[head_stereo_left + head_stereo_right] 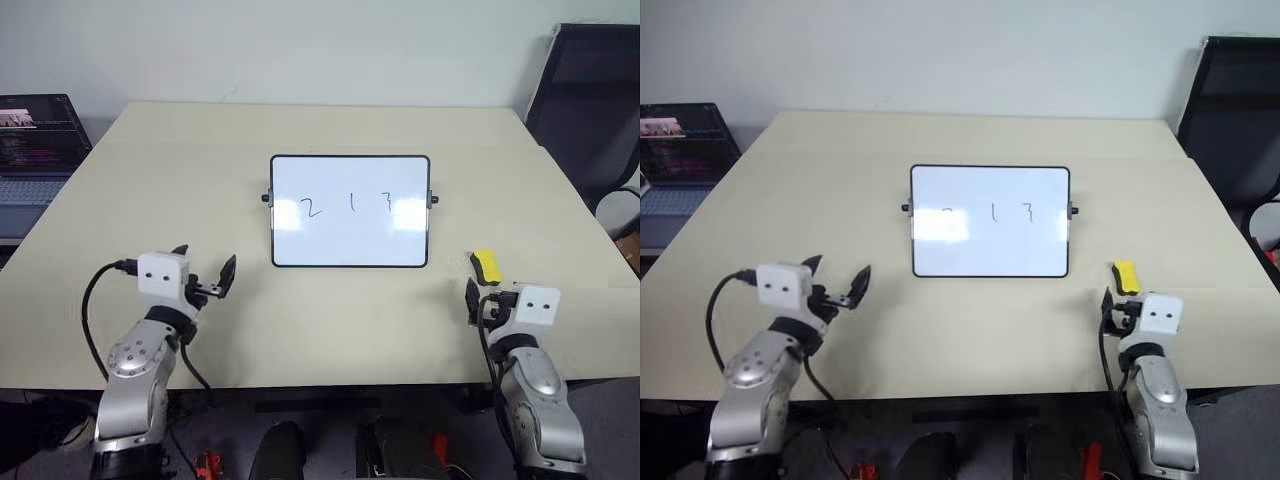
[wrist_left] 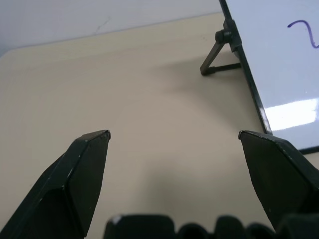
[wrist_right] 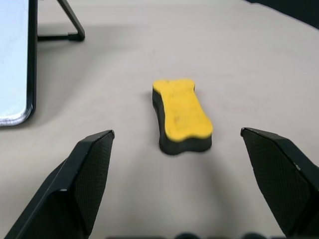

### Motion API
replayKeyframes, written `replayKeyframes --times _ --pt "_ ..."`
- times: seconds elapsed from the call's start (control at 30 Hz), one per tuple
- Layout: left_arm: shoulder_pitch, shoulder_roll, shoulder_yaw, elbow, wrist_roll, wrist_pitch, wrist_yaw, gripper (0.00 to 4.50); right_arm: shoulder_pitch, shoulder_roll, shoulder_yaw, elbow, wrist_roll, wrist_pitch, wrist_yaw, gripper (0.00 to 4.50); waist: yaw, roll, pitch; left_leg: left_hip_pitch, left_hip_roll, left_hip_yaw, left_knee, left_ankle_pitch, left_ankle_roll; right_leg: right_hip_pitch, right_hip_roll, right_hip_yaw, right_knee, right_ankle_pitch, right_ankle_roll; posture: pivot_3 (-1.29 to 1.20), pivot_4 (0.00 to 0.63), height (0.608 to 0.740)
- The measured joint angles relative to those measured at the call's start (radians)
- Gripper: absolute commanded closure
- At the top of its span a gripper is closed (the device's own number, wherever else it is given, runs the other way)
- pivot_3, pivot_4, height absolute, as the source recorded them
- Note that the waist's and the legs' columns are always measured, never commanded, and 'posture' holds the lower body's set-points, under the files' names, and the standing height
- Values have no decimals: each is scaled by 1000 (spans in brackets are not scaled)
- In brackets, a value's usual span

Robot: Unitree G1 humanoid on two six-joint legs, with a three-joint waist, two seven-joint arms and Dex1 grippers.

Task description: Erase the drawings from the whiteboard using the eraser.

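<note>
- The whiteboard [image 1: 350, 212] bears the drawings [image 1: 350, 204]: "2 1 3".
- The eraser [image 3: 182, 114] lies on the table [image 1: 300, 320] just ahead of the right gripper [image 3: 177, 144], jaws spread, empty.
- The left gripper [image 2: 174, 137]: jaws spread, empty.

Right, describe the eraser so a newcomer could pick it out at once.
Start at the beige table, with the whiteboard propped up near its middle. Off the board's lower right corner, just ahead of the open right gripper, the eraser lies flat on the tabletop. It is a small block, yellow on top and black underneath, the one bright thing there.
</note>
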Motion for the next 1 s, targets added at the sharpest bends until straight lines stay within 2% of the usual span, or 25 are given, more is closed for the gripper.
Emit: replayKeyframes --times 1.0 --pt "-43 -22 -25 -5 -1 7 18 0 -33 -34 -20 0 9 18 6 42 2 0 0 0 -1 0 0 0 0 0 1 0 0 1 1 0 150 740"
